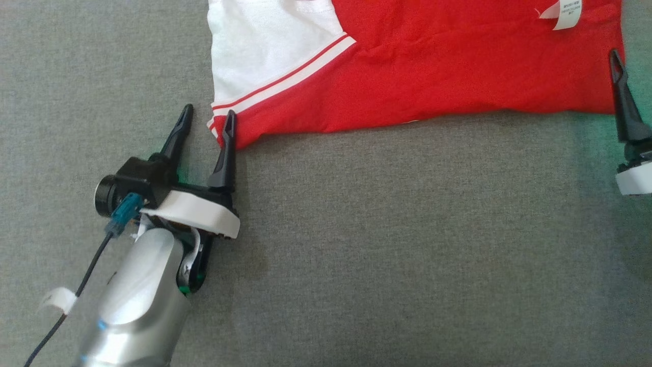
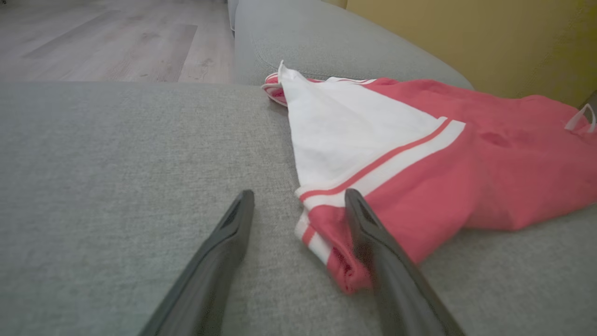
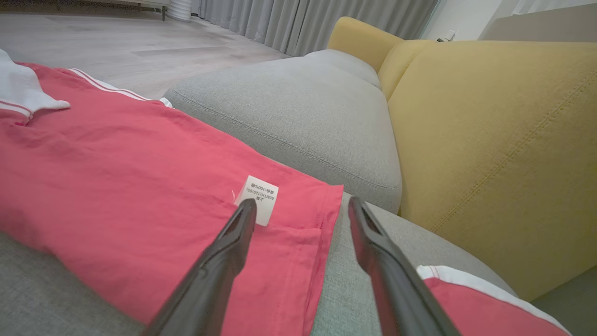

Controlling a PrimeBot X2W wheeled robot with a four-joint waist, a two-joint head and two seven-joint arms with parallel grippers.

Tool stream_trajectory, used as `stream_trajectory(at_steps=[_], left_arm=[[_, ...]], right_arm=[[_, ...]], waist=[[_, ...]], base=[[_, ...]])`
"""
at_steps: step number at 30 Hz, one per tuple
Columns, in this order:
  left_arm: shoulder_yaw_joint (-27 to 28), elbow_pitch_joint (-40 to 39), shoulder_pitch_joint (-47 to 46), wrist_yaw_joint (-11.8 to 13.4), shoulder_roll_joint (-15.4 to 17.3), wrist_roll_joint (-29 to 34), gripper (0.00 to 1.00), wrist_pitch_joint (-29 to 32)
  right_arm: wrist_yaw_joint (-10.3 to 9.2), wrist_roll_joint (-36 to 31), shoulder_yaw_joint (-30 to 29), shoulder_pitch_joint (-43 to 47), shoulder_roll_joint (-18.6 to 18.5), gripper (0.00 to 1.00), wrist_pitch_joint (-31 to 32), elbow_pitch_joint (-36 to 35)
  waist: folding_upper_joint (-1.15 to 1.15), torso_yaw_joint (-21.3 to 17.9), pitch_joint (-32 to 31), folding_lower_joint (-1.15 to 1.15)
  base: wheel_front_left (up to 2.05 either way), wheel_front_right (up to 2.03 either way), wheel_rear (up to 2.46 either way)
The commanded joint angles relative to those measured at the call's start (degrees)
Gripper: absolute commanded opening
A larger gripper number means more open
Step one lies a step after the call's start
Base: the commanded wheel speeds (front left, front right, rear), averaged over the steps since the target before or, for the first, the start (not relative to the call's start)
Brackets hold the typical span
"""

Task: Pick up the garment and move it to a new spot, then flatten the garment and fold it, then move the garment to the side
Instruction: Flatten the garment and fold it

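I have the garment (image 1: 433,66), a red shirt with a white sleeve, lying on the grey sofa seat (image 1: 356,244). Its long axis runs side to side across the head view, straight ahead of both arms. Each claw stands at one end of it. The left claw (image 1: 210,111) is spread wide and holds nothing. It sits at the near left corner, where the striped sleeve band ends, with one finger over the red cloth and the other over bare cushion, so the corner lies between them. The silver left forearm (image 1: 137,290) comes up from the lower left, wrist low, fingers pointing away from me and a touch rightward. The right claw (image 3: 301,201) is just as wide and just as empty, straddling the right hem. Its inner finger crosses the cloth beside the care label (image 3: 257,199) and its outer finger is over cushion, near the yellow backrest (image 3: 489,149). The wrist view doesn't let me say whether the fingertips touch the fabric. Neither arm is nearer overall, so I judge the coming move takes both ends at once.
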Motion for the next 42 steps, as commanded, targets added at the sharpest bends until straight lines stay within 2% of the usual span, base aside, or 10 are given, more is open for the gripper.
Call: stream_trajectory(at_steps=[1, 2, 3, 5, 6, 15, 31, 32, 34, 42], left_arm=[[0.15, 2.33, 1.88, -0.35, 1.24, -0.32, 1.0, 1.51], [-0.33, 2.54, 1.76, -0.64, 1.36, -0.19, 0.86, 2.11], [-0.77, 2.7, 1.72, -0.87, 1.5, -0.11, 0.55, 2.82], [-1.84, 2.78, 1.79, -1.11, 2.04, 0.42, 0.3, 4.65], [-2.33, 2.66, 1.94, -1.18, 2.33, 0.62, 0.01, 5.72], [-2.77, -7.18, 3.24, -0.28, 6.19, 0.96, 0.0, 11.51], [-0.17, -25.77, 5.39, 2.83, 13.24, 0.97, 0.0, 18.72], [-0.2, -26.01, 5.4, 2.85, 13.22, 0.88, 0.0, 18.74], [-0.24, -26.25, 5.42, 2.91, 13.17, 0.73, 0.0, 18.7], [-0.69, -26.16, 6.99, 3.38, 12.68, 0.24, 0.0, 17.79]], right_arm=[[0.39, 0.17, -0.01, 1.86, -0.85, 1.0, -0.35, -1.62], [0.39, 0.15, -0.1, 1.94, -0.81, 1.0, -0.35, -1.65], [0.39, 0.11, -0.15, 2.03, -0.79, 1.0, -0.35, -1.63], [0.39, 0.05, -0.23, 2.19, -0.8, 1.0, -0.35, -1.51], [0.39, 0.03, -0.26, 2.29, -0.82, 1.0, -0.35, -1.43], [0.39, 1.34, 0.64, 3.37, -0.1, 1.0, -0.36, 0.71], [0.39, 16.66, 8.63, -2.87, 1.06, 1.0, 1.81, 19.14], [0.39, 17.87, 9.95, -3.35, 0.93, 0.81, 2.62, 19.62], [0.39, 21.29, 12.26, -3.95, 0.58, 0.0, 4.92, 20.62], [0.39, 28.18, 16.43, -1.9, -5.23, 0.0, 5.42, 19.03]], waist=[[0.0, -0.03, -0.01, 0.01], [0.0, -0.04, -0.06, 0.01], [0.0, -0.05, -0.17, 0.01], [0.0, 0.0, -0.49, 0.01], [0.0, 0.06, -0.73, 0.01], [0.0, 0.74, -2.71, 0.01], [0.0, 1.24, -2.59, 0.01], [0.0, 1.29, -2.51, 0.01], [0.0, 1.44, -2.5, 0.01], [0.0, 2.69, -4.54, 0.01]], base=[[0.0, 0.0, 0.0], [0.0, 0.0, 0.0], [0.0, 0.0, 0.0], [0.0, 0.0, 0.0], [0.0, 0.0, 0.0], [0.0, 0.0, 0.0], [0.0, 0.0, 0.0], [0.0, 0.0, 0.0], [0.0, 0.0, 0.0], [0.0, 0.0, 0.0]])
